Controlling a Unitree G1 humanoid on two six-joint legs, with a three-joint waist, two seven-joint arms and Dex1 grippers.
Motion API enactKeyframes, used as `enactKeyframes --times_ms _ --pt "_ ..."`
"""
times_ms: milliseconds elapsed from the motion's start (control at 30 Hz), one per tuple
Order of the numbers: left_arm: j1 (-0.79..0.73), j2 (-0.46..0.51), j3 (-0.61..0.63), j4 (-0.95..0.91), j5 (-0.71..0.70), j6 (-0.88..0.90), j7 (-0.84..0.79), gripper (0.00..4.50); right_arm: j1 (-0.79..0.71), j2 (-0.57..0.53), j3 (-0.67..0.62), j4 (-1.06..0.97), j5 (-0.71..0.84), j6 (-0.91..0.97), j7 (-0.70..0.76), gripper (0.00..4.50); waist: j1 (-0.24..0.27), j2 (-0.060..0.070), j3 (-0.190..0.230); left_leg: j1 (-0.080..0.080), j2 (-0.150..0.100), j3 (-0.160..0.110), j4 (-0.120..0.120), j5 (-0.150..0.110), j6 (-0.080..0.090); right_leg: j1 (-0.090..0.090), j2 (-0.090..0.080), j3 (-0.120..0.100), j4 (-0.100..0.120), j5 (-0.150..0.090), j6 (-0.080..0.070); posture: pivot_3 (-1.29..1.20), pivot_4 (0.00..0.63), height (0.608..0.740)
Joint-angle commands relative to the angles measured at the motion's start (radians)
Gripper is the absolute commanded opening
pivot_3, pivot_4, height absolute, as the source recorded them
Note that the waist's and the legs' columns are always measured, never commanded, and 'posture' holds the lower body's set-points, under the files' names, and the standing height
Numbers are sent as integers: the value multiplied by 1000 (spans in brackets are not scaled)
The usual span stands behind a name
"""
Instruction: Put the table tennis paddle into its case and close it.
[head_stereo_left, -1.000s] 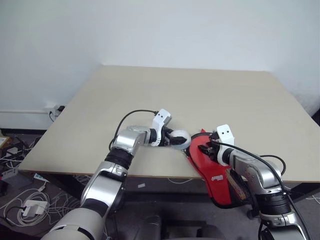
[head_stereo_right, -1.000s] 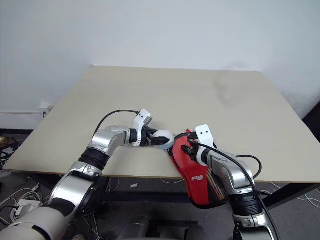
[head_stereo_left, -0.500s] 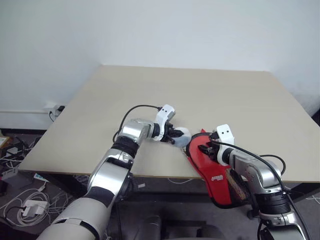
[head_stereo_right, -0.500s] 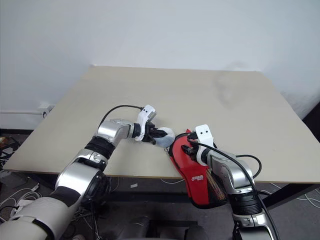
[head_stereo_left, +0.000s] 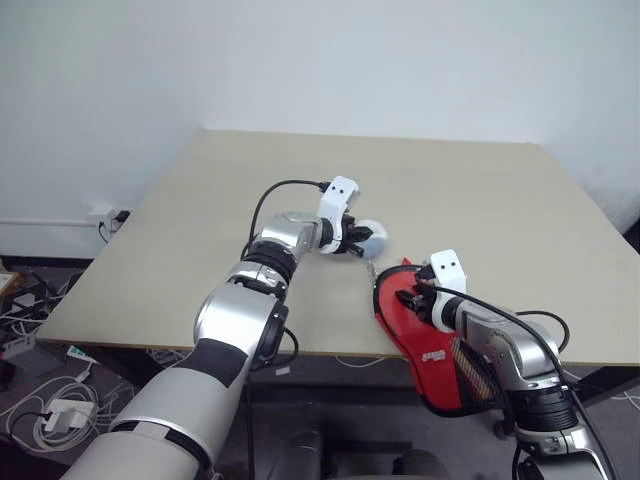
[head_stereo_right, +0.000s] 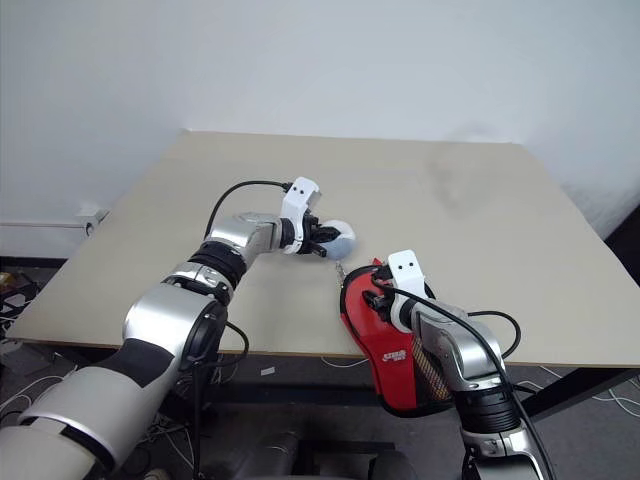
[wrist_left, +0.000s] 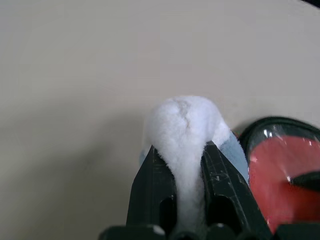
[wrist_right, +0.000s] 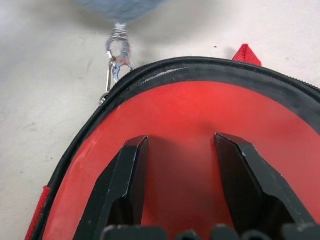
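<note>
From the head cameras, the beige table (head_stereo_left: 300, 200) carries the red case (head_stereo_left: 420, 335) at its near edge, the round end resting on the tabletop and the mesh handle end hanging past the edge toward the robot. The right gripper (head_stereo_left: 412, 297) sits on the red panel of the case, fingers apart and pressing down on it. The left gripper (head_stereo_left: 362, 240) is raised just above the table, a little beyond and to the left of the case, pinching a white fluffy ball (head_stereo_left: 372, 237) that dangles a small metal clip (head_stereo_right: 341, 271) toward the case's zipper rim. In the left wrist view, the 2 black fingers (wrist_left: 152, 185) squeeze the white fluffy ball (wrist_left: 185, 125) between them, with a pale blue patch behind it, and the round end of the case (wrist_left: 282, 165) lies close by on the table. In the right wrist view, the 2 fingers (wrist_right: 125, 185) stand spread on the red surface of the case (wrist_right: 190, 115), inside its black zipper rim; the silver clip (wrist_right: 116, 60) hangs from a grey tuft right at the rim, and a red fabric tab (wrist_right: 246, 54) sticks out of the far side. I cannot tell where the paddle is; the case looks shut around its round end.
</note>
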Motion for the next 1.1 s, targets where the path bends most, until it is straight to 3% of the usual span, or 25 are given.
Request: enactKeyframes --times_ms 33,367,533,733,833,933,1100 --pt "-79 -26 44 -8 10 -88 66 133 63 11 36 34 -13 73 -15 2263 0 0 0 0 0 0 0 0 0 0 0 0 0 0 0 0 0 715" --pt "-116 -142 132 40 29 -214 306 133 116 35 42 -42 -24 97 -42 2263 4 -2 0 0 -1 -2 0 0 0 1 0 -1 0 0 0 0 0 715" --pt "-124 -194 166 45 35 -256 335 133 128 35 41 -58 -26 96 -54 2263 5 -2 0 0 -2 -3 1 0 0 2 -1 -3 0 0 0 0 0 715" --pt "-122 -266 155 43 70 -301 283 133 135 53 52 -71 -30 96 -64 2263 4 -2 0 0 -2 -3 0 0 0 2 -1 -3 0 0 0 0 0 715" --pt "-97 -298 117 36 102 -320 173 133 131 59 57 -70 -34 93 -64 2263 4 -2 0 0 -1 -3 0 0 0 2 0 -3 0 0 0 0 0 715" --pt "-53 -307 76 31 136 -341 93 1058 125 64 54 -62 -43 86 -63 2263 3 -2 0 0 -2 -3 1 0 0 2 -1 -3 0 0 0 0 0 715" --pt "-19 -290 62 29 148 -335 36 2992 118 64 52 -59 -51 63 -51 2263 -2 -2 0 0 -1 -3 0 0 -1 1 0 -3 0 0 0 0 0 715"
